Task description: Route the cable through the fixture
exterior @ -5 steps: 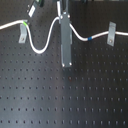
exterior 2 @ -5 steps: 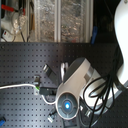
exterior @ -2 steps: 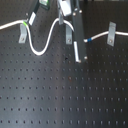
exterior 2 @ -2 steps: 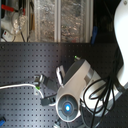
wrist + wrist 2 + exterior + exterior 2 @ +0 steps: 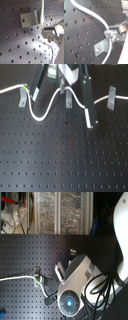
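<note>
On the black pegboard [image 5: 65, 159], the white cable [image 5: 42, 111] runs from the first exterior view's left, past the green band [image 5: 25, 86] by the left bracket [image 5: 22, 98], dips in a loop, rises to the middle bracket [image 5: 68, 98], then continues toward the right bracket [image 5: 111, 98]. In both wrist views the claw [image 5: 108, 32] is pinched on the cable [image 5: 42, 15] right beside a bracket [image 5: 28, 19], the cord passing along its edge. The robot arm [image 5: 75, 284] fills the second exterior view's lower middle.
</note>
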